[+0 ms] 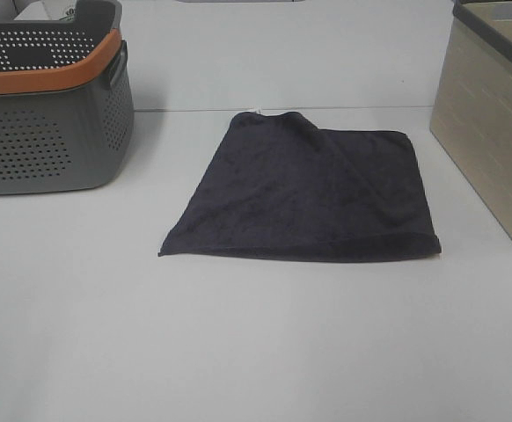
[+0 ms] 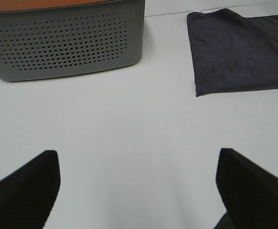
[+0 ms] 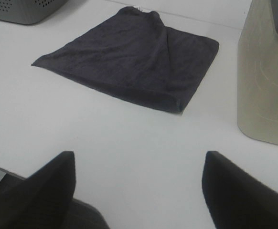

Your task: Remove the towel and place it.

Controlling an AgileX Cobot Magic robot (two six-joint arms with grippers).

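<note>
The dark charcoal towel (image 1: pixel 309 189) lies folded flat on the white table, in the middle between two baskets. It also shows in the left wrist view (image 2: pixel 239 50) and in the right wrist view (image 3: pixel 134 59). My left gripper (image 2: pixel 139 191) is open and empty, well short of the towel, over bare table. My right gripper (image 3: pixel 139 188) is open and empty, also well short of the towel. Neither gripper shows in the exterior high view.
A grey perforated basket with an orange rim (image 1: pixel 45 97) stands at the back left; it also shows in the left wrist view (image 2: pixel 67 40). A beige basket (image 1: pixel 493 123) stands at the right edge, and in the right wrist view (image 3: pixel 265 76).
</note>
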